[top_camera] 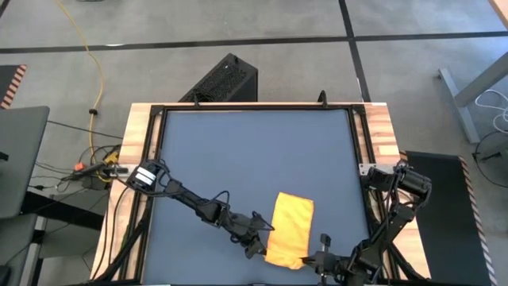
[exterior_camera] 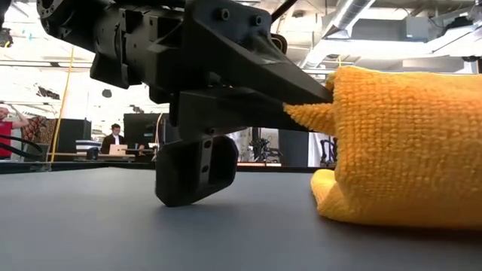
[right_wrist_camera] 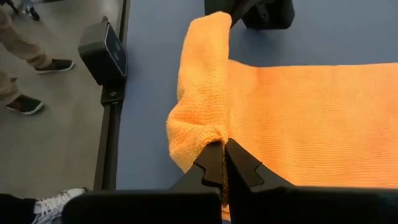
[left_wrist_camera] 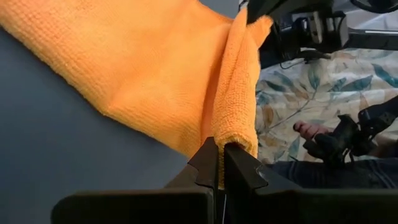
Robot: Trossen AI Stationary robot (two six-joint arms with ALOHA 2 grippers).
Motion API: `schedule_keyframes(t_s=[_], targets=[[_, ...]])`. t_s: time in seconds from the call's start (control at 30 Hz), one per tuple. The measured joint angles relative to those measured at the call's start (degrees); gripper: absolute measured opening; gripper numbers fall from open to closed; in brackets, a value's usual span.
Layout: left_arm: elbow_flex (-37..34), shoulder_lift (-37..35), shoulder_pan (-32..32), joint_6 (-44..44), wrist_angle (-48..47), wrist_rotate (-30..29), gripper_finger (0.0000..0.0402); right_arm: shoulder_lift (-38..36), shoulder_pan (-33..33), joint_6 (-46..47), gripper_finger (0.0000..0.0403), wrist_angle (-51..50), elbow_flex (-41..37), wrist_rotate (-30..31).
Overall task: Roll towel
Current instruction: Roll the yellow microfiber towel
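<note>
One towel [top_camera: 289, 229], yellow-orange, lies on the dark blue-grey worktop [top_camera: 238, 151] toward the near edge, a bit right of centre. Far part lies flat; near edge is lifted & bunched into a thick fold, raised off the surface at both its ends.

Left gripper [top_camera: 260, 242] sits at the towel's near-left corner, clenched on the fold: in its wrist view the two dark fingers [left_wrist_camera: 208, 163] are pressed together w/ cloth pinched between them. From table height its finger tip bites into a pulled-out tuft of the towel, body hanging just above the worktop.

Right gripper [top_camera: 312, 260] is at the near-right corner, also clamped tight on the fold; its wrist view shows cloth puckered right at the closed tips [right_wrist_camera: 217, 158].

Count: 1 towel, 2 arms, 2 grippers, both gripping the same raised edge at opposite ends.

Around: wooden frame [top_camera: 382, 127] round the worktop, a black box [top_camera: 225, 79] on the floor beyond the far edge, yellow cable [top_camera: 89, 56] far left. People's shoes [right_wrist_camera: 25, 104] on the floor beside the table; 1 person seated at a desk [exterior_camera: 114, 139] far back in the room.
</note>
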Motion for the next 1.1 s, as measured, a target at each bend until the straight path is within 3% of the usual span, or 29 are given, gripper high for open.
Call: schedule_keyframes(t_s=[0.33,0.73,0.9,1.0,1.1], targets=[[0.3,-0.1,-0.3,-0.2,-2.5,-0.3,0.0,-0.2,0.5,-0.4,0.0019,-2.5,0.0,3.2],[0.3,-0.2,-0.4,0.0,-3.2,0.5,0.0,-0.3,1.3,-8.4,0.0019,-4.1,0.0,11.7],[0.3,-0.2,-0.4,0.1,-3.3,0.5,0.0,-0.9,1.3,-9.5,0.0019,-4.6,0.0,12.1],[0.3,-0.2,-0.4,0.3,-3.3,0.4,0.0,-0.9,1.3,-5.2,0.0019,-6.4,0.0,10.5],[0.3,-0.2,-0.4,0.3,-3.3,-0.4,0.0,-0.9,1.2,4.9,0.0019,-8.1,0.0,5.5]])
